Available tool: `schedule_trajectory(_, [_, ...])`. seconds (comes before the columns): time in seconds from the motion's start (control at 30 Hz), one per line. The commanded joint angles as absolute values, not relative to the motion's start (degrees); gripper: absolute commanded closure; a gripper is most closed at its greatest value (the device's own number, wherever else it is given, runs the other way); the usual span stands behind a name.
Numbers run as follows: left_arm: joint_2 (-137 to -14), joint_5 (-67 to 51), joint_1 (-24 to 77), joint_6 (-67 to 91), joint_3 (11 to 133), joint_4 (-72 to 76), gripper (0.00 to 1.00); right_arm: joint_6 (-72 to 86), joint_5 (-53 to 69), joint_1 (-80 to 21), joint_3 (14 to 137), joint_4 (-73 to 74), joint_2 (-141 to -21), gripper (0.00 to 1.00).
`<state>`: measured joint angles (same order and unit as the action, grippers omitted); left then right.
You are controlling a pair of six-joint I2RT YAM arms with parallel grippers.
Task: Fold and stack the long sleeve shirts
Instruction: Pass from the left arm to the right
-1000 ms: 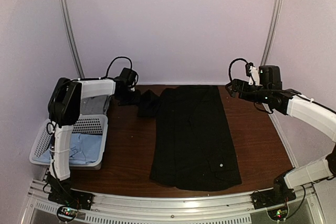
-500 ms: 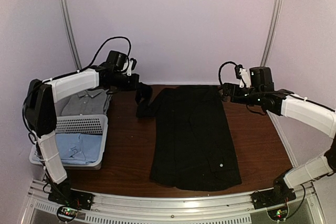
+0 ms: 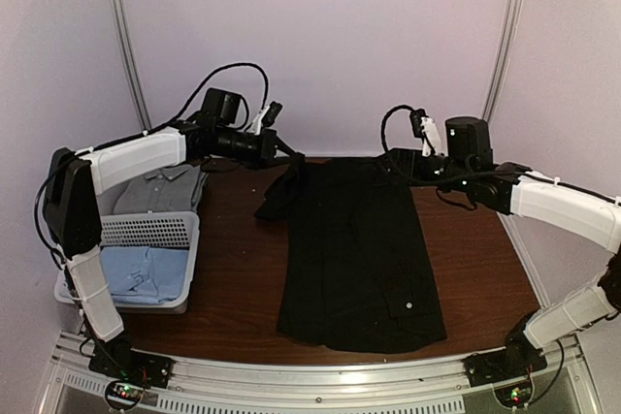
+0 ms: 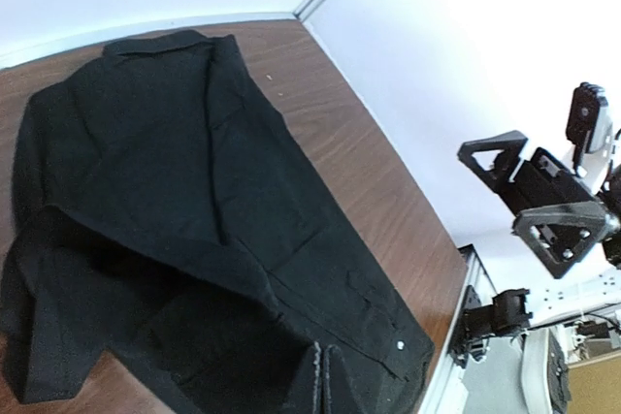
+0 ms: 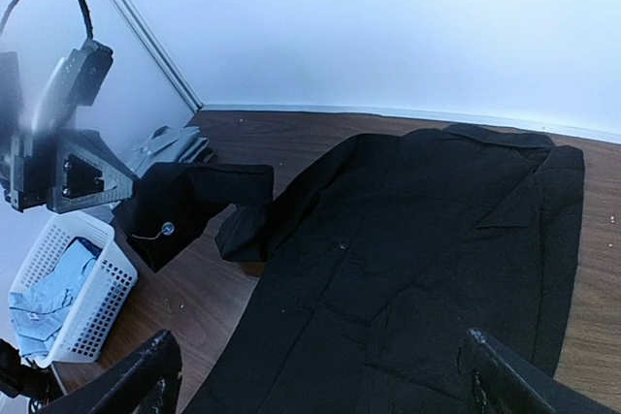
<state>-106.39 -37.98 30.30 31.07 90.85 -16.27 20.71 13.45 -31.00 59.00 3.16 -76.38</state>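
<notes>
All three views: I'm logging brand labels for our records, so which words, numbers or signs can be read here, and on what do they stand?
None: no readable text shows in any view.
The black shirt bears only a tiny white mark, a round dot and not lettering.
The white basket shows no label.

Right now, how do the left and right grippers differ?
The left gripper is shut on the sleeve of the black shirt, holding it raised off the table; the right gripper is open and holds nothing. The left gripper sits off the shirt's far left corner; the right gripper hovers at its far right corner. Both are at the shirt's far end.
</notes>
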Motion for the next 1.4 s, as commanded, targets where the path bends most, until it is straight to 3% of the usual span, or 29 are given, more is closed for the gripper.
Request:
schedule_trajectory(0.0, [-104.8, -45.6, 31.67, 36.21, 91.85, -9.69, 1.0, 19.73, 14.89, -32.99, 60.8, 0.2, -77.36, 0.0])
schedule_trajectory(0.5, [-107.12, -49.17, 33.55, 42.69, 92.95, -5.35, 1.0, 16.91, 20.42, -41.34, 68.46, -4.83, -86.33, 0.01])
schedule_trajectory(0.97, [-110.25, -48.39, 34.98, 51.5, 90.88, 2.94, 1.0, 22.97, 15.17, -44.64, 74.16, -7.49, -97.33, 0.09])
schedule_trajectory(1.2, [-110.47, -46.75, 34.98, 51.42, 90.62, 2.77, 1.0, 23.79, 14.27, -44.61, 77.56, -7.12, -100.53, 0.29])
schedule_trajectory(1.37, [-110.11, -44.6, 34.98, 51.35, 90.53, 2.2, 1.0, 23.96, 14.19, -44.58, 78.49, -5.93, -101.43, 0.76])
